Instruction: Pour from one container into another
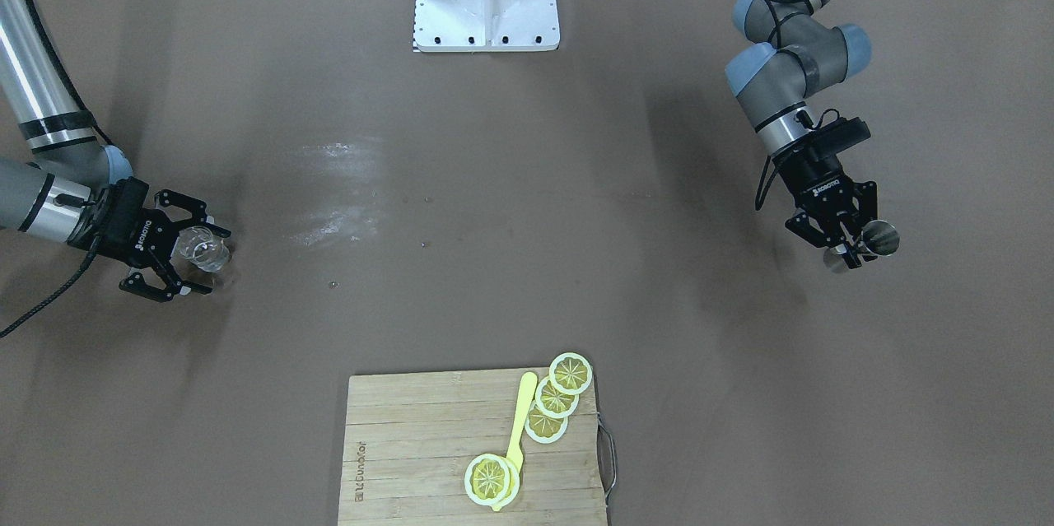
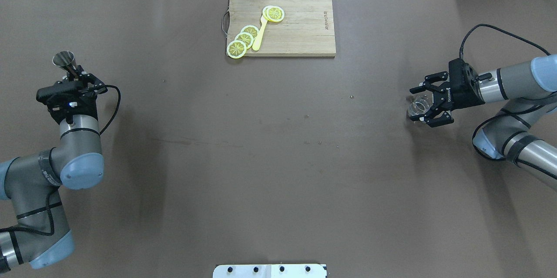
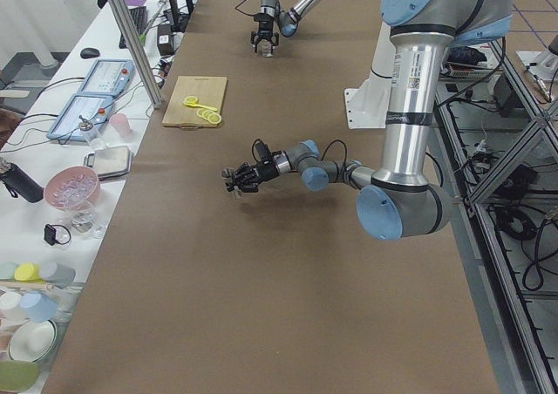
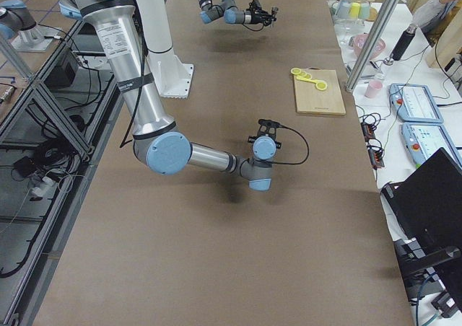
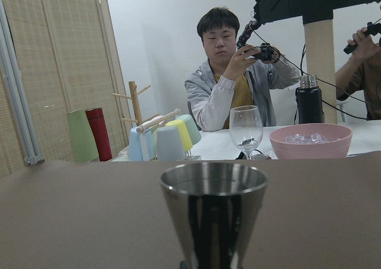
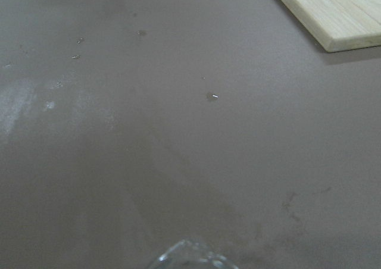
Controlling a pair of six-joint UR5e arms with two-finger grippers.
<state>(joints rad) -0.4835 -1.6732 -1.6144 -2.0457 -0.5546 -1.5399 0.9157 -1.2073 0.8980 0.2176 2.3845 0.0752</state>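
A wide brown table (image 2: 278,160) fills the overhead view. Its middle is bare from the white base plate (image 2: 270,270) at the bottom edge up to the wooden cutting board (image 2: 300,30) at top centre, close to the table's far edge. On the left part of the board lie lemon slices (image 2: 249,32) and a yellow spoon (image 2: 260,34). The lowest slice hangs over the board's lower-left corner.

Near the left edge of the frame, the left gripper (image 1: 851,253) has its jaws drawn narrow on a steel jigger (image 2: 64,59), which is held upright with its mouth up. Near the right edge, the right gripper (image 2: 421,104) has its jaws spread wide on either side of a clear glass (image 2: 417,106). Whether its pads press the glass cannot be told.

The jigger and the glass are well apart, with open tabletop across the whole stretch between them. The board sits above that line, towards the top of the frame.
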